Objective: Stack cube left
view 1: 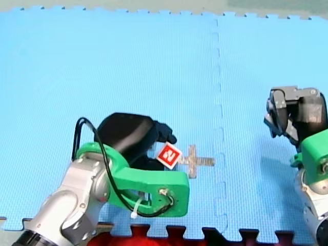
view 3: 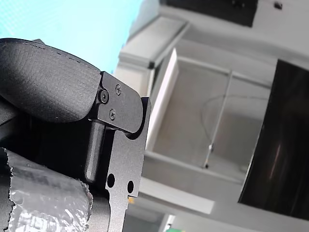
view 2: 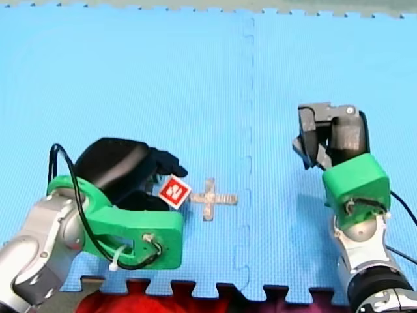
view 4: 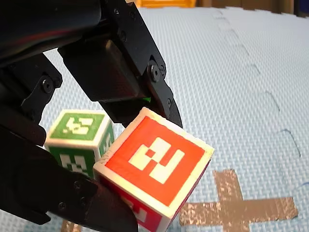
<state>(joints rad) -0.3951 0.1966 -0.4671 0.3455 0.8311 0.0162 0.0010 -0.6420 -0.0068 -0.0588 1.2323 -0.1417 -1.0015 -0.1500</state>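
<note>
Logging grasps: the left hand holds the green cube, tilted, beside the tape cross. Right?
No: the left hand holds the red cube; the second wrist view shows the green cube beside it. Tilted, beside the tape cross: correct. Right hand at right: empty.

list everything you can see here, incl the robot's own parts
red cube: 1, red with white marker, tilted, gripped by the left hand beside the tape cross
green cube: 1, green with white marker, right next to the red cube
tape cross: 1, silver, on the mat near its middle seam
foam mat: blue interlocking tiles, covers the work surface
red material: past the mat's near edge
left hand: 1, black, holding the red cube
right hand: 1, black, at the right, holding nothing
</note>
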